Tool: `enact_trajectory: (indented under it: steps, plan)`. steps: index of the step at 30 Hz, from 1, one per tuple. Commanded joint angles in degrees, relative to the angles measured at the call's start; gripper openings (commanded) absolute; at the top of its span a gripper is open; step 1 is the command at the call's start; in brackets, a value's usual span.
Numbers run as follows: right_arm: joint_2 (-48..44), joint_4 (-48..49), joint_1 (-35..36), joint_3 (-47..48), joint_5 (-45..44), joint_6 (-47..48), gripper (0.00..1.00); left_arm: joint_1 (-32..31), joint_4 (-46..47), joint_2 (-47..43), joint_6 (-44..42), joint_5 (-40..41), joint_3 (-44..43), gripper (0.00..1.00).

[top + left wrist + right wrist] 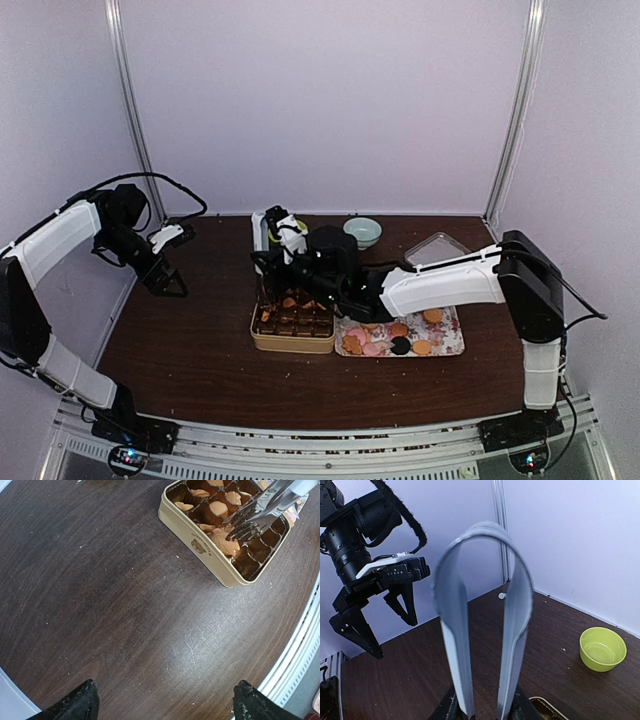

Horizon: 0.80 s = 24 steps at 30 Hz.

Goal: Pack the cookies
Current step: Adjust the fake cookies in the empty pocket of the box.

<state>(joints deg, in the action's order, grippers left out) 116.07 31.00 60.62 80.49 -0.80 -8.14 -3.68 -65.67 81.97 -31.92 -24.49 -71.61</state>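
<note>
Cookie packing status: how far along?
Done: a few tan cookies sit in cups of the tin. In hand: the right gripper clamps tongs, tips down in the tin by a cookie; can't tell if it's gripped. The left gripper hangs open, off to the side. Left: several empty cups, plus loose cookies on the tray.

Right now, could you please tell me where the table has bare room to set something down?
Bare dark wood lies left of the tan rectangular tin, under the open left gripper, and along the near edge. Crowded: the tin, floral cookie tray and right gripper's metal tongs.
</note>
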Motion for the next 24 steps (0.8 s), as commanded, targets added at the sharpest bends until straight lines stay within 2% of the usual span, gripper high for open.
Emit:
enact_trajectory:
  steps: [1,10,24]
  plan:
    - [1.53,-0.08,-0.18,3.17,0.97,-0.63,0.29,0.51,0.23,-0.81,-0.84,-0.67,-1.07,0.96]
    - [3.09,-1.63,-0.16,5.27,1.54,-0.40,0.28,0.48,0.21,-1.00,-0.83,-0.78,-1.09,0.96]
    - [-5.15,1.32,-0.50,-5.11,-2.06,1.51,0.28,0.49,-0.12,-0.93,-0.95,-1.17,-1.48,0.96]
